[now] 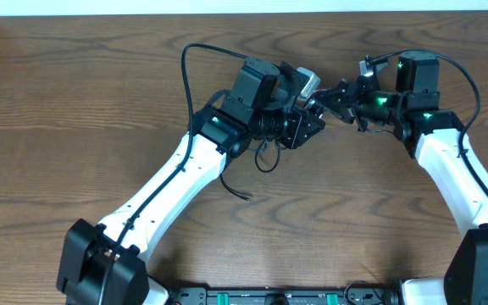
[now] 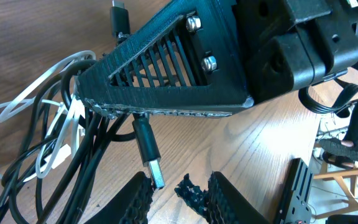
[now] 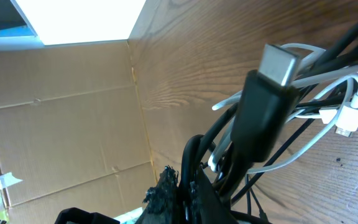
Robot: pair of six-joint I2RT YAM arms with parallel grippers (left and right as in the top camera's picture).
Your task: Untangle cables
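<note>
The cables are a tangled bundle of black cords (image 2: 73, 168) and one white cord (image 2: 27, 102), lifted off the table between the two grippers. In the overhead view a black loop (image 1: 265, 158) hangs under the left gripper (image 1: 305, 127), and a loose tail (image 1: 237, 191) lies on the wood. My right gripper (image 3: 194, 186) is shut on black cords of the bundle. A large black USB plug (image 3: 272, 87) and the white cord's plug (image 3: 348, 119) stick out past it. My left gripper (image 2: 179, 185) stands open, with a black USB plug (image 2: 149, 152) hanging at its left finger (image 2: 138, 199).
The right gripper's black ribbed body (image 2: 166, 68) fills the top of the left wrist view, close above the left fingers. A cardboard wall (image 3: 61, 124) stands at the table's left edge. Bare wooden table (image 1: 354, 220) lies around both arms.
</note>
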